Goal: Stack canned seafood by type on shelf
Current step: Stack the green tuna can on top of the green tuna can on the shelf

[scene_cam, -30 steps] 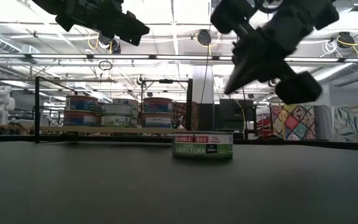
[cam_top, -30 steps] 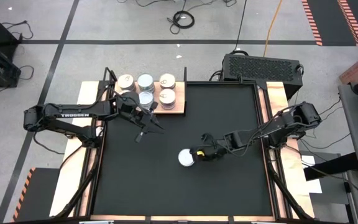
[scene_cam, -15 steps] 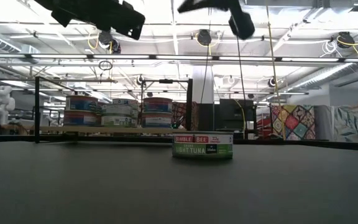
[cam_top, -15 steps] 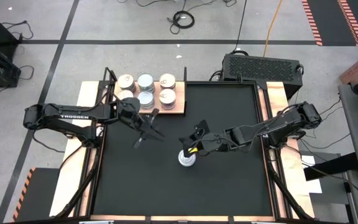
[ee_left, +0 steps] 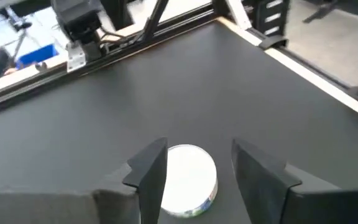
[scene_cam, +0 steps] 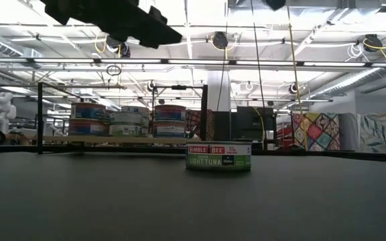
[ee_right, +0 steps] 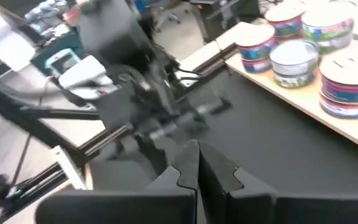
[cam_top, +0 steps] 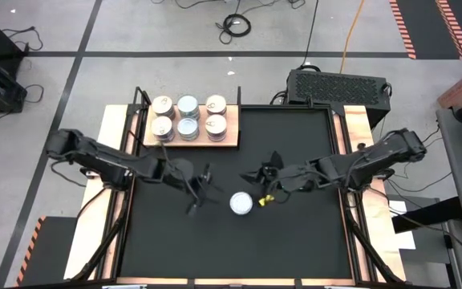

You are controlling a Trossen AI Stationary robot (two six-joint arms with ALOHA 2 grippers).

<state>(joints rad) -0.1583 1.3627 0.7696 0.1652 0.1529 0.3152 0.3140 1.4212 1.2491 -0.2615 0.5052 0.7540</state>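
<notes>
A lone tin of tuna with a whitish lid rests on its base on the black mat; its green label shows in the low view. My left gripper is open and hangs just left of the tin and above it. In the left wrist view the tin shows between the open fingers, untouched. My right gripper is shut and raised, just right of the tin and a little toward the far edge. The pale wooden shelf at the far left carries several stacked tins, also seen from the right wrist.
The black mat spreads wide around the lone tin. A black frame post stands in front of the shelf. Narrow wooden strips border the mat left and right. A black box sits beyond the far right corner.
My left gripper has swung away from the shelf, toward the near edge and right, up to the lone tin. My right gripper has risen from beside the tin and drawn back slightly to the right. The tin has stayed where it was.
</notes>
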